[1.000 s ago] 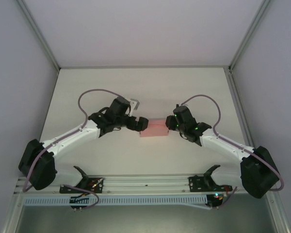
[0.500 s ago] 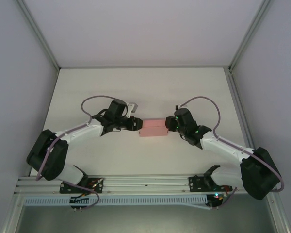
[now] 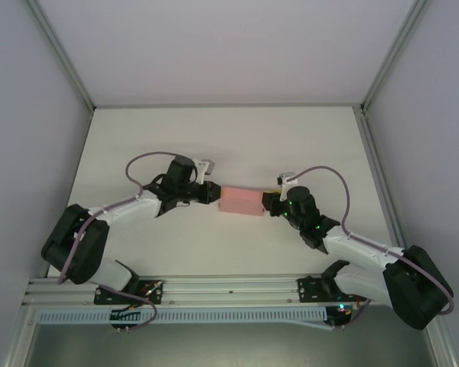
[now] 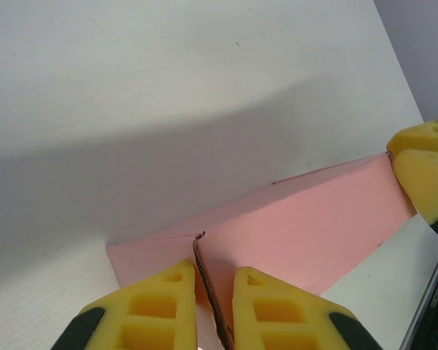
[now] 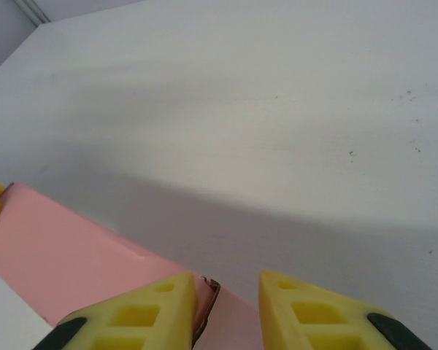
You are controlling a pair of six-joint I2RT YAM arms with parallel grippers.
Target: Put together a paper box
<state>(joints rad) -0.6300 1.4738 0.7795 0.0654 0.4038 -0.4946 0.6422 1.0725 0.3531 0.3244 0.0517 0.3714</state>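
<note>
At the centre of the white surface (image 3: 229,138), the left gripper (image 3: 212,194) sits at the 9 o'clock end of the pink paper box (image 3: 241,201), its fingers (image 4: 160,306) pinched on a thin card flap. At the box's 3 o'clock end, the right gripper (image 3: 268,203) has its fingers (image 5: 306,306) parted, straddling a card edge.

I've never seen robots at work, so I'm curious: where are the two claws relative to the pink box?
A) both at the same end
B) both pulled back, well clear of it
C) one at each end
C: in the top view the left gripper is at the left end of the paper box, and the right gripper is at its right end.
</note>
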